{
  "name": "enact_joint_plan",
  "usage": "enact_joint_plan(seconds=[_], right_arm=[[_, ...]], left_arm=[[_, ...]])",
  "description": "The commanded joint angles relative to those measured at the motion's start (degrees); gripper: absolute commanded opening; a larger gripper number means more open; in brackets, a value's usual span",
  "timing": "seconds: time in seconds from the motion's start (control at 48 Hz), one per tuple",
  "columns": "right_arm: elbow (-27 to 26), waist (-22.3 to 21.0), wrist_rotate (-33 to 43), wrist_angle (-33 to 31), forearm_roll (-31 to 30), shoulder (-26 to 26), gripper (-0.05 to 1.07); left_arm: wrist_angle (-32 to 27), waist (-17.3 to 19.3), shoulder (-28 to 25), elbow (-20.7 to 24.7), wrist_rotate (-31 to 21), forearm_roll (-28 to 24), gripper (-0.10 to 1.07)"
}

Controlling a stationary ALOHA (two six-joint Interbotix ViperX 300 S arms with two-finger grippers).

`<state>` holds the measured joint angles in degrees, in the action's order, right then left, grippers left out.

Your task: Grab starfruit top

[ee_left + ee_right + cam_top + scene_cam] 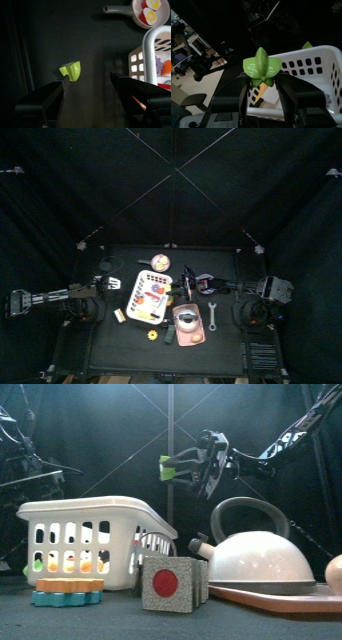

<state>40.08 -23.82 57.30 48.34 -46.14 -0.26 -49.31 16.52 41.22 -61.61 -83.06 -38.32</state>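
pinching green starfruit top [261, 66] between right gripper [262, 75] jaws, above basket [311, 67]

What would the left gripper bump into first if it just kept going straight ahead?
Probably the green starfruit piece lying ahead of the open left gripper, slightly to one side; depth is unclear. The white basket sits off its line.

Right gripper [261, 82] raised, clamped, left gripper [90, 80] low, jaws spread

One basket [94, 534], one kettle [265, 556], one starfruit [261, 67].
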Motion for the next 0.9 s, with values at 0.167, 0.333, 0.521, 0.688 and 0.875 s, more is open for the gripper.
enact_joint_plan(seconds=[0.167, 0.333, 0.521, 0.688, 0.875], right_arm=[[-2.2, 0.1, -0.2, -0.8, 0.0, 0.0, 0.64], [-2.6, 0.4, -0.2, -1.8, -0.4, 0.3, 0.64], [-2.8, 0.4, -0.1, -2.2, -1.1, 0.3, 0.64], [-2.8, 0.4, -0.1, -2.2, -1.1, 0.3, 0.64], [-2.8, 0.4, -0.2, -2.2, -1.1, 0.3, 0.64]], left_arm=[[-1.3, -2.3, -6.6, -0.2, -5.4, -1.4, 0.98], [-0.4, -2.1, -11.6, 0.0, -6.5, -1.5, 0.98], [2.7, -1.5, -15.7, 0.2, -8.1, -2.5, 0.98], [4.7, 1.4, -17.3, 0.3, -8.4, -4.2, 0.98], [5.1, 4.1, -18.7, 0.4, -8.4, -5.8, 0.98]])
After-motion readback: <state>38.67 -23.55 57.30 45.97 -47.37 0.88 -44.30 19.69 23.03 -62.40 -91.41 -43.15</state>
